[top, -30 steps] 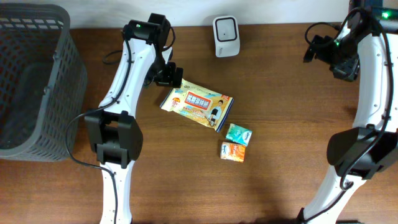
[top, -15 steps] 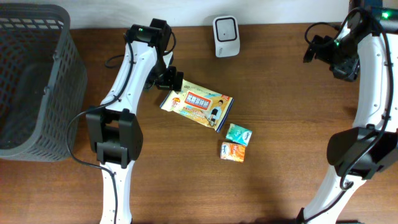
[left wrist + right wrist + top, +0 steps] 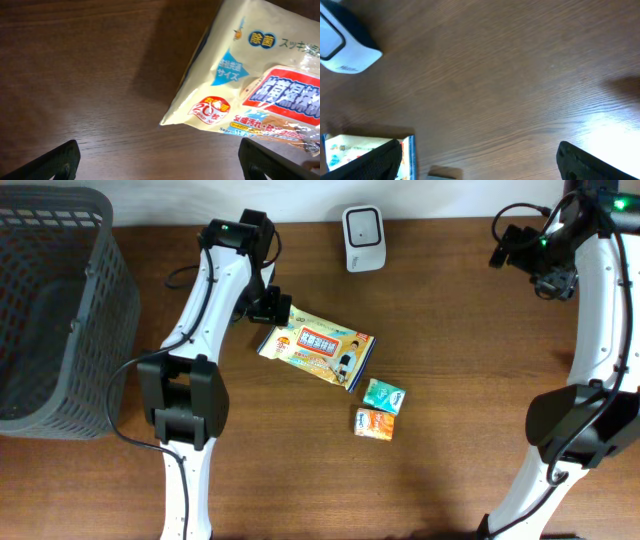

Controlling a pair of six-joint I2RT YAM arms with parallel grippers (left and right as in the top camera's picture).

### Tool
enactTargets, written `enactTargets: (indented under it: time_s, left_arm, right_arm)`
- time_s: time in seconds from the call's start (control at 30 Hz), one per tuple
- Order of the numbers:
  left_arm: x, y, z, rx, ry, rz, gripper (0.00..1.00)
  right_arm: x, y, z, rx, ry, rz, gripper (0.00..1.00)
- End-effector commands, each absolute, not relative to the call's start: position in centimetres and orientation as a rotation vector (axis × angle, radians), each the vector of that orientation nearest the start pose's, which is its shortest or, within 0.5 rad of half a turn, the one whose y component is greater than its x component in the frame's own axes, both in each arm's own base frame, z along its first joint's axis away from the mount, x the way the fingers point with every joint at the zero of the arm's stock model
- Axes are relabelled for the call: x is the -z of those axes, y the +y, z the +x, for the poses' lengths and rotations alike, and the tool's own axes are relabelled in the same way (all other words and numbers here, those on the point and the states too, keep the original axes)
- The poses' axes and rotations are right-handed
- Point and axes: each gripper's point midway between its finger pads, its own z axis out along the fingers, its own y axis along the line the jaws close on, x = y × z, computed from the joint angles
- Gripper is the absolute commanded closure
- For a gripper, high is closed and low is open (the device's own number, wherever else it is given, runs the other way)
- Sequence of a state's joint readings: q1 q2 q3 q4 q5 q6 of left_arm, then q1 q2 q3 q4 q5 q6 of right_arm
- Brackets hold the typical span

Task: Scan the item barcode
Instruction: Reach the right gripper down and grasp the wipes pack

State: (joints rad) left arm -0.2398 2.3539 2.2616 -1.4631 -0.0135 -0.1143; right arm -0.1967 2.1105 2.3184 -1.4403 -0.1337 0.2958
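A cream and yellow wipes pack (image 3: 317, 350) lies flat in the middle of the wooden table, and fills the upper right of the left wrist view (image 3: 260, 75). The white and black barcode scanner (image 3: 363, 237) stands at the table's back edge; it also shows in the right wrist view (image 3: 342, 40). My left gripper (image 3: 272, 308) hovers open just beyond the pack's left corner, with only bare wood between its fingers (image 3: 50, 162). My right gripper (image 3: 520, 252) hangs open and holds nothing, high at the back right, far from the pack (image 3: 365, 150).
A teal packet (image 3: 384, 394) and an orange packet (image 3: 374, 423) lie just in front of the pack's right end. A dark grey plastic basket (image 3: 50, 310) stands at the far left.
My left gripper has sunk slightly, staying nearly in place by the pack's left corner. The right gripper has shifted a little toward the back of the table. No object has moved.
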Motion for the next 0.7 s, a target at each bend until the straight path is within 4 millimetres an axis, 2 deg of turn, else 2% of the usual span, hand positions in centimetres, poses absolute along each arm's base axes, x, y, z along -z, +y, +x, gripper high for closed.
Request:
enactTargets:
  time_s: [0.0,0.03,0.1,0.13,0.2,0.27,0.4,0.5,0.67]
  left_arm:
    - [-9.5,-9.0,45.4,-0.032,3.096,0.091,0.01]
    - [-9.5,-8.5,45.8,-0.033,3.084,0.016,0.01]
    - [-9.6,-7.7,46.4,-0.024,3.068,-0.069,0.01]
    - [-9.6,-7.3,46.5,-0.023,3.064,-0.083,0.01]
    - [-9.6,-6.7,46.8,-0.023,3.057,-0.104,0.01]
    - [-9.6,-6.4,46.8,-0.026,3.056,-0.114,0.01]
    - [-9.6,-4.8,47.2,-0.094,3.038,-0.166,0.01]
    - [-9.6,-3.8,47.3,-0.093,3.029,-0.257,0.01]
    - [-9.6,-2.4,47.3,-0.091,3.03,-0.307,0.01]
  right_arm:
    - [-22.4,-2.1,46.7,-0.589,2.718,0.565,0.02]
    - [-22.9,0.5,47.0,-0.729,2.707,0.419,0.01]
    - [-22.6,3.7,47.1,-0.792,2.716,0.201,0.01]
    - [-22.3,4.8,47.1,-0.791,2.724,0.133,0.01]
    - [-21.0,9.2,46.6,-0.763,2.729,-0.239,0.01]
    - [-19.4,11.9,46.2,-0.657,2.746,-0.452,0.0]
    - [-16.4,16.7,45.9,-0.414,2.765,-0.71,0.11]
    - [-14.5,19.8,44.9,-0.3,2.769,-0.868,0.11]
    - [-11.2,24.3,42.7,-0.305,2.798,-1.032,0.1]
